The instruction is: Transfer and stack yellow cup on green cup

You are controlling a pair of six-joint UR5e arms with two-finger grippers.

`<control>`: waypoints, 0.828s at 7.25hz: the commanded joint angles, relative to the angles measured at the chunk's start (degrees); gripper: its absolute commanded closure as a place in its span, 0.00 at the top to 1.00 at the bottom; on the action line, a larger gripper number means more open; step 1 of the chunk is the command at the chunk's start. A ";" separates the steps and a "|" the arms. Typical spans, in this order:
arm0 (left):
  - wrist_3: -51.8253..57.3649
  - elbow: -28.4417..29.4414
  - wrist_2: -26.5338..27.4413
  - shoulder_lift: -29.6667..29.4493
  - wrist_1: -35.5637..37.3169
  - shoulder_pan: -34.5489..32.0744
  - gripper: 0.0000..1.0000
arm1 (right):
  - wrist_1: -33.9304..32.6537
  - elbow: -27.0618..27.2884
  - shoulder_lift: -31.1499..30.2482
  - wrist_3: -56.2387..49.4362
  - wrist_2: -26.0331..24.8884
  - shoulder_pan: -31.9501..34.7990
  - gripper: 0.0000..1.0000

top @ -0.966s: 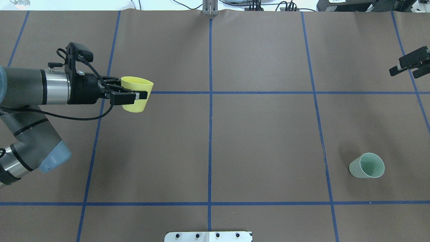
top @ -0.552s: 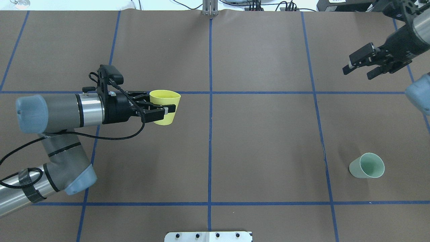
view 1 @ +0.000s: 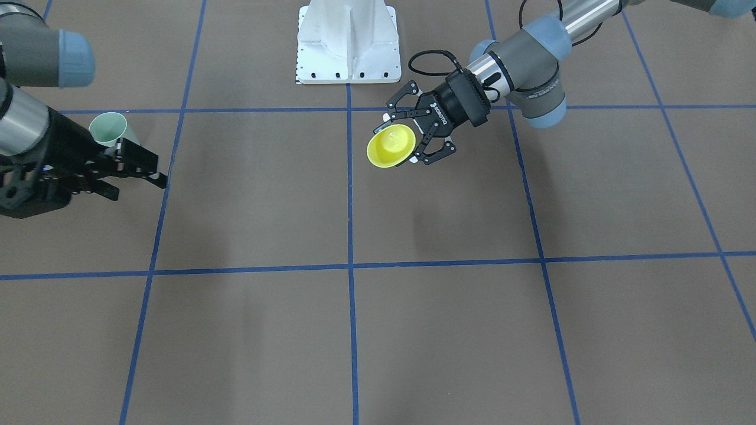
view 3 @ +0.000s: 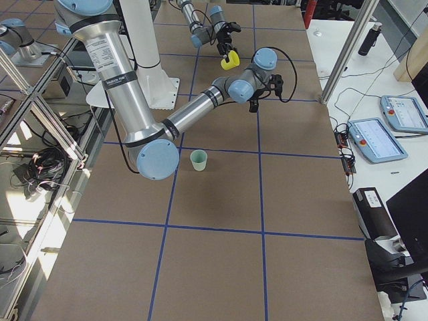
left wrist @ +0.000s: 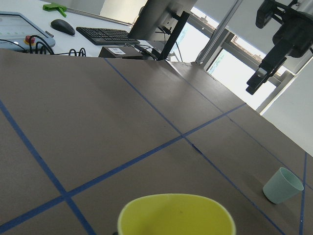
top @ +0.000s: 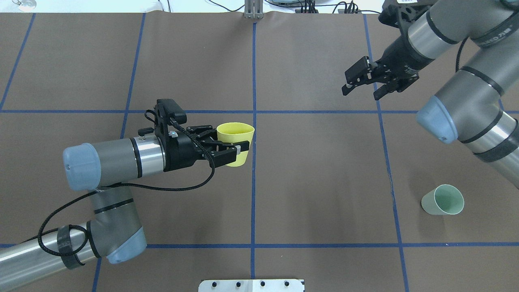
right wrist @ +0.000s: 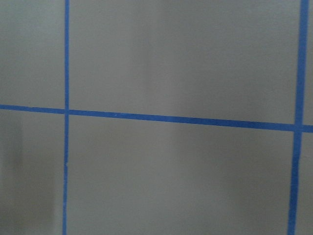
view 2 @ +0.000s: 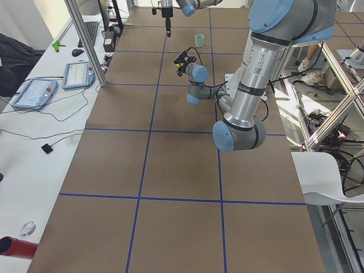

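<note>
My left gripper (top: pixel 234 142) is shut on the yellow cup (top: pixel 235 130) and holds it tipped sideways above the table, just left of the centre line. The cup also shows in the front-facing view (view 1: pixel 390 146) and at the bottom of the left wrist view (left wrist: pixel 176 215). The green cup (top: pixel 442 200) stands on the table at the near right, apart from both grippers; it also shows in the front-facing view (view 1: pixel 108 128). My right gripper (top: pixel 360 94) is open and empty in the air over the far right part of the table, far beyond the green cup.
Blue tape lines form a grid on the brown table cover (top: pixel 316 170). The white robot base plate (view 1: pixel 347 41) sits at the table's near edge. Side benches with a keyboard and tablets (view 2: pixel 34 91) lie beyond the far edge.
My left arm has carried the yellow cup rightward and nearer, up to the centre line. My right arm has swung in from the right edge toward the middle. The green cup has not moved.
</note>
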 commanded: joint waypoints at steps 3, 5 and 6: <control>0.01 0.06 7.23 -2.21 -0.07 7.80 0.15 | 12.64 -1.20 2.96 13.06 0.33 -6.92 0.99; 0.01 0.24 7.24 -2.91 -0.15 8.25 0.15 | 13.12 -1.20 3.57 18.11 0.85 -8.96 0.98; 0.01 0.33 6.55 -3.09 -1.02 8.33 0.14 | 12.86 -1.29 3.75 18.73 2.51 -9.05 0.98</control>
